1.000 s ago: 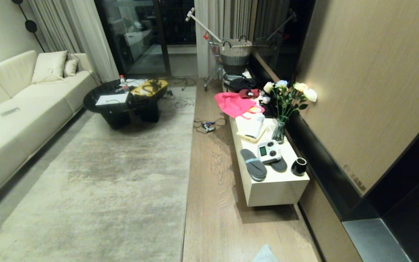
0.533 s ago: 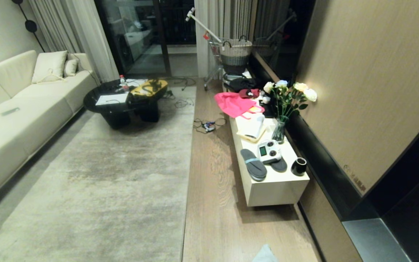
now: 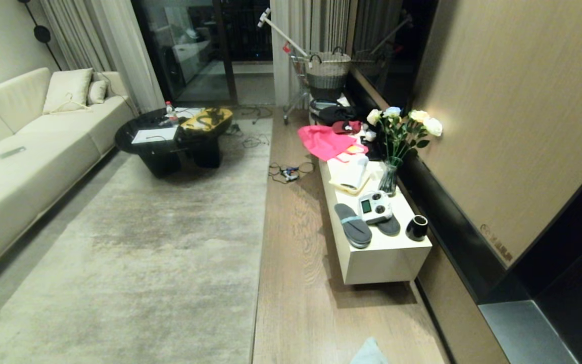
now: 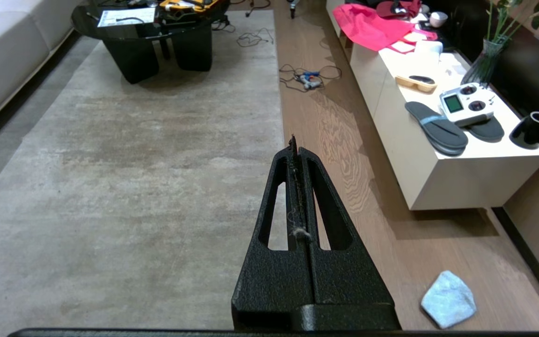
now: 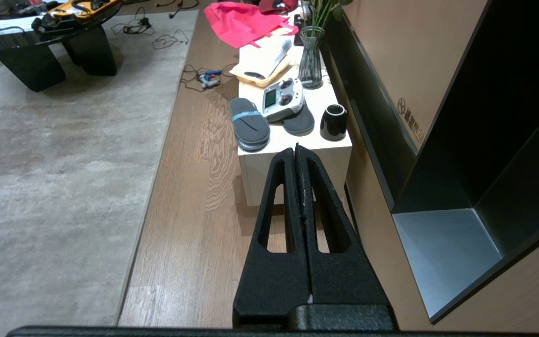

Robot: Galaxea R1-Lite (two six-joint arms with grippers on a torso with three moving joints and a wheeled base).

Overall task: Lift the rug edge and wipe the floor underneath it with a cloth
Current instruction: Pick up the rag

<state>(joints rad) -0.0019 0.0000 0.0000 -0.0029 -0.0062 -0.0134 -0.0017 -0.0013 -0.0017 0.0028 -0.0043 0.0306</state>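
The rug edge point(image 3: 261, 242) runs straight down the middle of the head view, with the beige-grey rug to its left. To its right lies the bare wood-grain floor point(image 3: 296, 273). The cloth point(image 3: 369, 354), pale blue, lies on the floor at the bottom border. In the left wrist view the cloth point(image 4: 448, 299) sits to one side of my left gripper point(image 4: 293, 140), which is shut and empty, with a bit of lint between its fingers. It hangs high over the rug edge point(image 4: 280, 107). My right gripper point(image 5: 296, 147) is shut and empty above the floor point(image 5: 190, 224). Neither gripper appears in the head view.
A low white bench point(image 3: 387, 263) along the right wall carries slippers, a controller, a black cup, a vase of flowers and pink fabric. Cables point(image 3: 286, 174) lie on the floor beside it. A black coffee table point(image 3: 170, 146) stands on the rug, and a sofa point(image 3: 13, 177) lines the left side.
The whole head view has shifted slightly, so the camera has moved. Nothing in the room has moved, and the cloth still lies on the floor.
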